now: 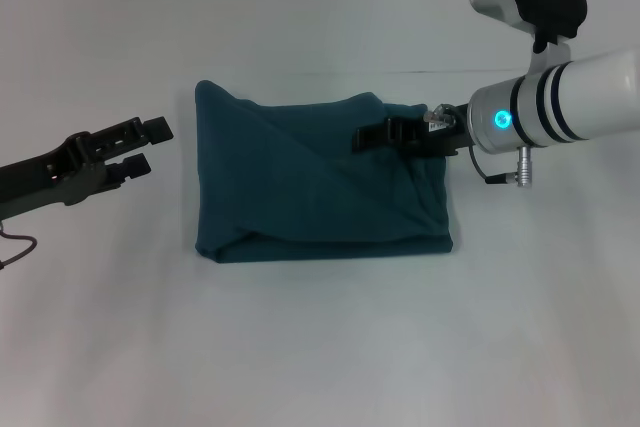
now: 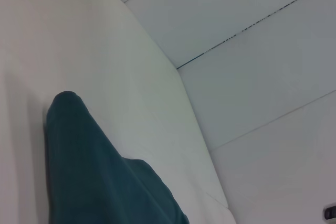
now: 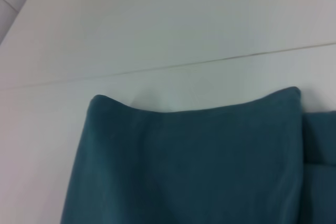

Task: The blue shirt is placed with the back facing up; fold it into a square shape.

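The shirt (image 1: 320, 182) lies folded into a rough rectangle at the middle of the white table (image 1: 320, 347), plain side up; no lettering shows. Diagonal creases cross its top layer, and its far right corner shows just beyond the right gripper (image 1: 362, 136). That gripper reaches in from the right and sits over the shirt's upper right part; its dark fingers blend with the cloth, so I cannot tell whether they are apart or closed. The left gripper (image 1: 150, 145) hovers just left of the shirt, clear of it, its 2 fingers apart with nothing between them. Both wrist views cut the shirt off, showing only an edge.
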Available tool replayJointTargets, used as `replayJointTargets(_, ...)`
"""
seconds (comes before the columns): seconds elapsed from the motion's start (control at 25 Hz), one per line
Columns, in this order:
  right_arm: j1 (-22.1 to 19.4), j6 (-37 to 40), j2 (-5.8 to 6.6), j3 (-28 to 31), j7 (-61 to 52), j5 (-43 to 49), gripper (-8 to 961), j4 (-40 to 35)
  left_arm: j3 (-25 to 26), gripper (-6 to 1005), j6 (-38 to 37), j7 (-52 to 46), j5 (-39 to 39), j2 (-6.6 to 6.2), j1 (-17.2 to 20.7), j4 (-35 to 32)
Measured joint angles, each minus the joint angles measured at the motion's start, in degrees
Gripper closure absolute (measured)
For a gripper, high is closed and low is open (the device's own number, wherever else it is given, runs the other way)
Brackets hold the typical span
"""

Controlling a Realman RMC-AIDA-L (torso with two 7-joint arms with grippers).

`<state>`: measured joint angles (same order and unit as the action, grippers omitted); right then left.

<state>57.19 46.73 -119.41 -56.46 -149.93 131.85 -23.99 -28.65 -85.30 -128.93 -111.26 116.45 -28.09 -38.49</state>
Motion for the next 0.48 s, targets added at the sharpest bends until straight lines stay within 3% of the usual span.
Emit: replayJointTargets(0.48,0.44,-0.25,0.47,-0.47,-1.8,2.16,366,0.84,0.45,81,0.23,-0.01,0.06,0.0,-0.05,0.09)
